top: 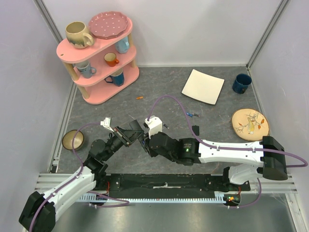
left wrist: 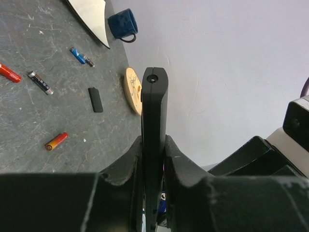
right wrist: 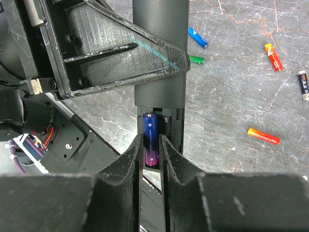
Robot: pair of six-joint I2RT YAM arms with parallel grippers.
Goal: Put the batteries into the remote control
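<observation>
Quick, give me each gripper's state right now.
Left gripper: closed, holding the remote control.
Right gripper: jaws flank the blue-purple battery in the remote's recess; gripped or released cannot be told.

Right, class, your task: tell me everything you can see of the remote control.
The remote control is a slim, matte black bar, plastic by its look. It is held in the air, clamped front and back between the left fingers. The battery recess on its back stands open. One blue-purple battery sits in one slot, flanked by the right fingers, and the slot beside it shows only a spring. A small round hole marks its far end.
</observation>
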